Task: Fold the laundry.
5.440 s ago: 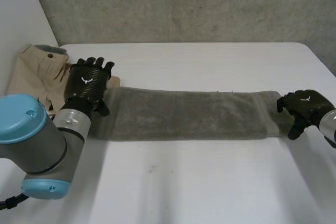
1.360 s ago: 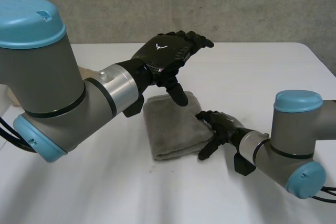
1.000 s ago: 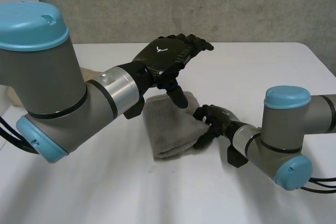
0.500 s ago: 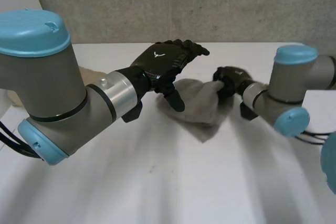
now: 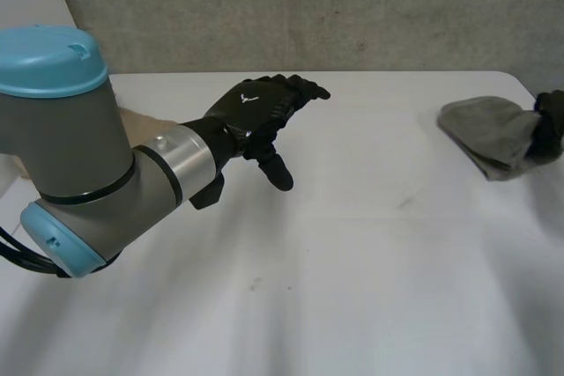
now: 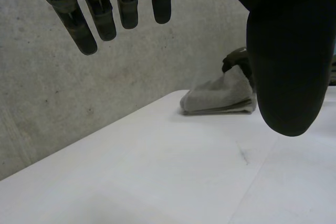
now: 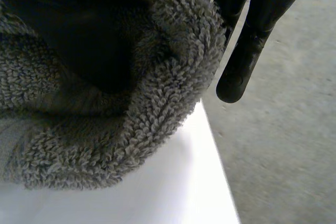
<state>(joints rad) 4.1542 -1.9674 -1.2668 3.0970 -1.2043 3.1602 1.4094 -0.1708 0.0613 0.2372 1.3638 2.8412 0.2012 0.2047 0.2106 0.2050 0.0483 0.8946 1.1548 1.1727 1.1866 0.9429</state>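
Probably to set it aside, the right robot hand [image 5: 548,121] grips the folded grey terry towel [image 5: 487,132] near the edge of the white table [image 5: 352,270], while the left robot hand [image 5: 258,108] hovers straight-fingered and empty.

Light even and diffuse. The white table [image 5: 352,288] reads bright, nearly washed out. Soft highlight atop the left arm's blue cap [image 5: 48,55]. Deep shade within the grey towel [image 7: 168,93].

Grey left arm [image 5: 79,165], light-blue caps, silver wrist; black left hand [image 5: 260,107] with white mark, perhaps a logo
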